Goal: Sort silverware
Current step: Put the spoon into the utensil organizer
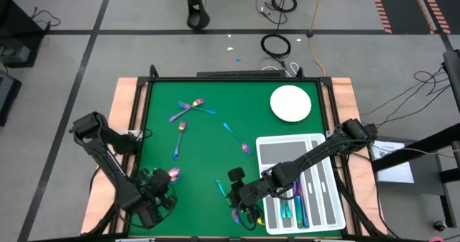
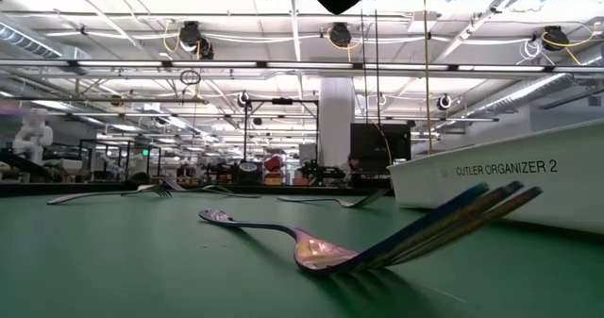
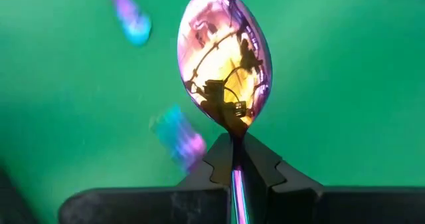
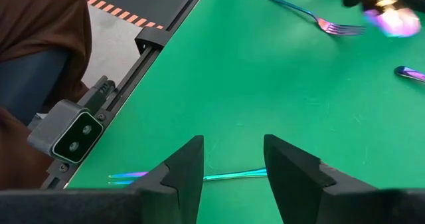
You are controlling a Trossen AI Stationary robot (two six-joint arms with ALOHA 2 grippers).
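1. Left gripper (image 1: pixel 159 189) near the front-left of the green table (image 1: pixel 208 149), fingers (image 3: pixel 219 167) clamped on the neck of a spoon (image 3: pixel 224 61); its bowl points out ahead of the jaws; in the high view the bowl shows pink, just beside the gripper.
2. Right gripper (image 1: pixel 241 192) raised at front centre, jaws parted, nothing between them; a thin blue-green utensil (image 4: pixel 232 175) lies on the mat just beyond its fingertips; the white tray (image 1: pixel 325 213) sits just beside this arm, at the table's front-right corner.
3. Tray holds several rainbow pieces (image 1: pixel 295 206) in its long compartments; its wall rises at the right of the low view.
4. Loose silverware: a crossed pair (image 1: pixel 194 107) and a fork (image 1: pixel 180 136) at back-left; one fork (image 1: pixel 237 138) mid-table; two pieces (image 1: pixel 228 199) by the right gripper.
5. White plate (image 1: pixel 290 103) at back-right, near the raised black border.
6. Open mat: broad bare stretch at centre and along the left edge.
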